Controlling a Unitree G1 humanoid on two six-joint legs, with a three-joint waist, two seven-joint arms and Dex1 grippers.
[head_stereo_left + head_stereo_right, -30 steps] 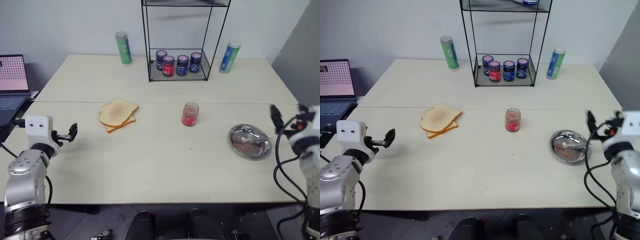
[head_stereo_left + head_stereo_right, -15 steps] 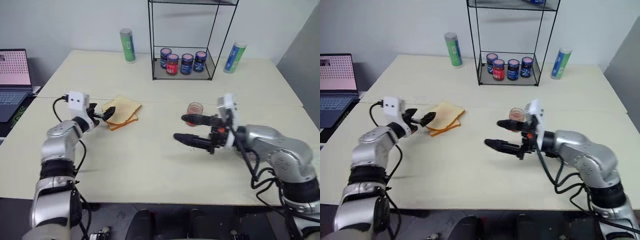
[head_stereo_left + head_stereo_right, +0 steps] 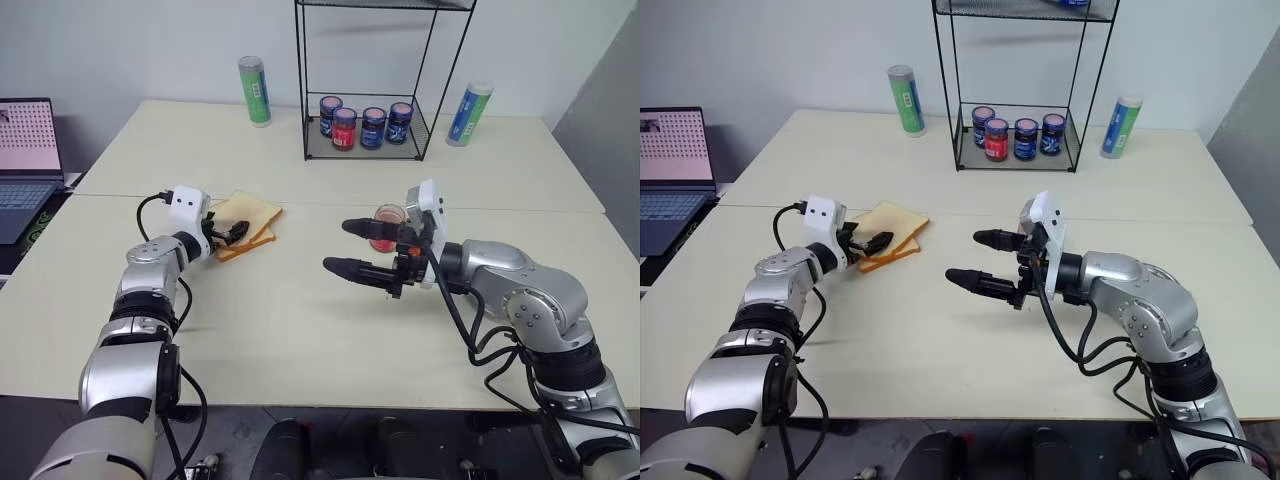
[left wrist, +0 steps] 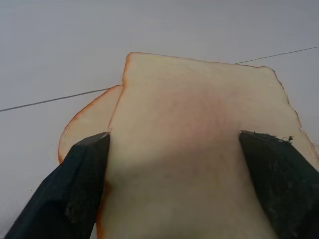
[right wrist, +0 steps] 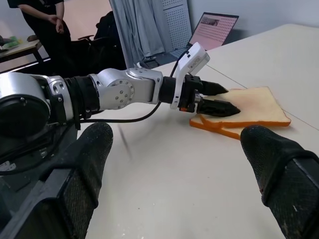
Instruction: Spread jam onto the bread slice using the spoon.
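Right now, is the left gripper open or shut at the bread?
Open. The left gripper has its fingers apart, straddling the near edge of the bread slice, not yet pinching it.

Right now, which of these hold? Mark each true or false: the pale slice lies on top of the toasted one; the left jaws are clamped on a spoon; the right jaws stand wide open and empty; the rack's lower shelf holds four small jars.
1. The pale tan bread slice lies on top of the orange-brown toasted slice. True.
2. The left gripper is clamped on a spoon. False: its jaws straddle the bread slice's near edge, with no spoon between them.
3. The right gripper has its jaws wide open and empty. True.
4. The black wire rack holds four small dark jars. True.
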